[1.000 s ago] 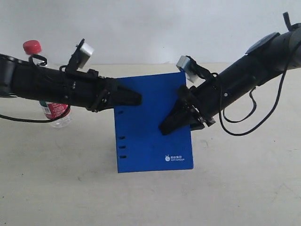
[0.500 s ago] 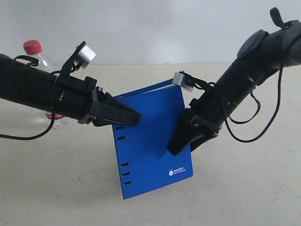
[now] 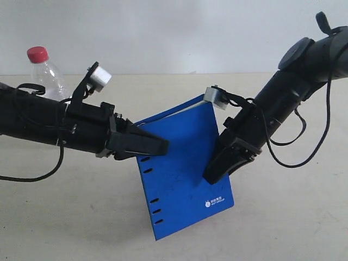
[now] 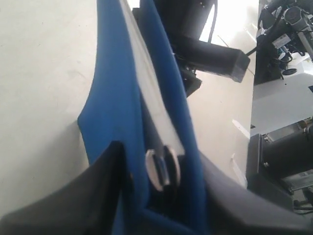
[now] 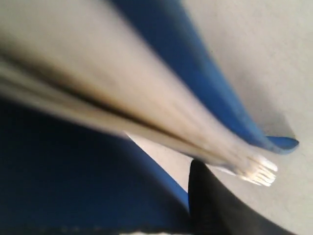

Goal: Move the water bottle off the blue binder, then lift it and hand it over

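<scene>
The blue binder point(image 3: 182, 168) hangs tilted above the table, slotted edge low on the left, white logo at the lower right corner. My left gripper point(image 3: 155, 145) is shut on its left edge; in the left wrist view the dark fingers point(image 4: 83, 196) sit on either side of the binder point(image 4: 115, 88) by its metal rings. My right gripper point(image 3: 215, 171) is shut on the right edge; its wrist view shows blurred blue cover point(image 5: 73, 171), pale pages and one dark finger point(image 5: 220, 205). The water bottle point(image 3: 46, 76), red-capped, stands upright on the table behind my left arm, its lower half hidden.
The beige table point(image 3: 283, 217) lies under the binder, with a white wall behind it. Black cables loop from both arms. The left wrist view shows dark equipment point(image 4: 283, 147) past the table's edge.
Over the last second both grippers have swung the binder to a steeper tilt, shifting it toward the lower right. The left arm moved, uncovering more of the bottle.
</scene>
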You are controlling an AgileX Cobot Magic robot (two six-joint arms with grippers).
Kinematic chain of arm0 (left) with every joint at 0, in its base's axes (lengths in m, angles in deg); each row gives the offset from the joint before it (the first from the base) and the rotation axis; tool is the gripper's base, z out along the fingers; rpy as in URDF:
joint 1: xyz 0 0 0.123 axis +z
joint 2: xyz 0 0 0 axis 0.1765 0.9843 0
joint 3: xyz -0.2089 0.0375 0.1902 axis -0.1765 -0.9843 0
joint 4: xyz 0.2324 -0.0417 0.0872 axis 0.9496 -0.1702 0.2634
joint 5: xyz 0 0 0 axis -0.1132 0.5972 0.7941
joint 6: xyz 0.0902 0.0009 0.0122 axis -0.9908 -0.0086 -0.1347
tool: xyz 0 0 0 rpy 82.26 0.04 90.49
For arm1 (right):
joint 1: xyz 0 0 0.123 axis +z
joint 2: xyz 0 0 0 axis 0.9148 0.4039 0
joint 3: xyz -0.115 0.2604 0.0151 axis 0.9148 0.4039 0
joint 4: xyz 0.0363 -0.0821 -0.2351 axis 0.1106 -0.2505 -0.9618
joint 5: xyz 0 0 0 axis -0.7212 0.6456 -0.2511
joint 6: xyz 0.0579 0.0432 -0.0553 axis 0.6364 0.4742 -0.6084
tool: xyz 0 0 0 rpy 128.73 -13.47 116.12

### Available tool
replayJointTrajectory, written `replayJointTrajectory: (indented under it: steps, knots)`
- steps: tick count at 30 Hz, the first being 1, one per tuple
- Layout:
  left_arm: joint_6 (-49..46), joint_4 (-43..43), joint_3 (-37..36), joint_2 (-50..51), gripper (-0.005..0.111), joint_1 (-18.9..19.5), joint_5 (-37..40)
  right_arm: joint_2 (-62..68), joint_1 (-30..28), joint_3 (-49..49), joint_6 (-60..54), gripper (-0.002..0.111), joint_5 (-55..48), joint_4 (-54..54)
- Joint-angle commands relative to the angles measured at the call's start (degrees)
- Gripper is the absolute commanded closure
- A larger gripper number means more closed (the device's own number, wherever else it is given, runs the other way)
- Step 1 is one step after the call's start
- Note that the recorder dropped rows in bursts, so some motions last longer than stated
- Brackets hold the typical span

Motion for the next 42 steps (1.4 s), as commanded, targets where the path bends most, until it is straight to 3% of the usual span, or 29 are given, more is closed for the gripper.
replayJointTrajectory:
  steps: [1, 3, 5, 8, 10, 12, 18, 20, 23, 27, 30, 33, 35, 37, 39, 42]
  knots:
    - [-1.03, -4.57, -0.45, 1.01, 0.067, -6.03, 7.89, 1.76, 1.52, 0.72, 0.83, 0.108, 5.59, 0.35]
    - [-3.7, -9.07, -0.45, 2.52, 0.045, -7.66, 7.41, 1.76, 1.52, 0.72, 0.83, 0.108, 5.31, 0.35]
    - [-4.6, -9.07, -0.26, 3.74, 0.044, -8.42, 7.41, 1.76, 1.52, 0.72, 0.83, 0.108, 5.31, 0.47]
    - [-4.1, -9.07, -0.01, 5.06, 0.061, -8.8, 5.68, 1.76, 1.52, 0.72, 1.04, 0.108, 5.31, 0.47]
    - [-3.47, -9.07, -0.01, 5.44, 0.085, -8.8, 4.61, 1.76, 1.52, 0.72, 1.04, 0.108, 5.19, 0.47]
    - [-5.66, -9.07, -0.01, 5.44, 0.1, -8.55, 4.49, 1.76, 1.52, 0.72, 1.32, 0.108, 4.58, 0.24]
    - [-6.46, -9.07, -0.01, 0.25, 0.1, -3.84, -5.82, -3.64, -2.36, 0.72, 5.29, 0.108, 3.77, -12.22]
    - [-4.54, -2.68, -0.01, -2.38, 0.1, -2.8, -10.81, -8.15, -6.83, 0.72, 8.53, 0.108, 3.77, -15.85]
    - [1.57, 7.17, -0.01, -4.2, 0.1, -2.46, -11.91, -13.29, -14.15, 0.72, 16.15, 0.108, 3.77, -23.88]
    - [1.57, 6.51, -0.01, -4.2, 0.1, -2.46, -11.91, -15.12, -20.53, 0.72, 17.33, 0.108, 3.77, -22.61]
    - [1.57, 6.74, -0.01, -4.2, 0.1, -2.46, -11.21, -15.12, -21.32, 0.72, 17.08, 0.108, 3.77, -19.34]
    - [1.44, 6.61, -0.01, -4.2, 0.1, -2.46, -9.82, -15.12, -21.32, 0.72, 12.8, 0.099, 3.77, -14.88]
    - [1.44, 6.73, -0.01, -4.2, 0.1, -2.46, -9.36, -15.12, -21.32, 0.72, 13.09, 0.082, 3.77, -14.58]
    - [1.44, 6.73, -0.01, -4.2, 0.1, -2.46, -8.79, -15.26, -21.44, 0.72, 15.0, 0.077, 3.77, -15.22]
    - [1.54, 6.96, -0.01, -4.51, 0.1, -2.46, -8.65, -15.83, -21.44, 0.72, 16.39, 0.083, 3.77, -17.3]
    - [1.54, 8.81, -0.01, -6.97, 0.1, -2.46, -11.79, -18.6, -21.95, 0.72, 20.66, 0.108, 4.44, -22.86]
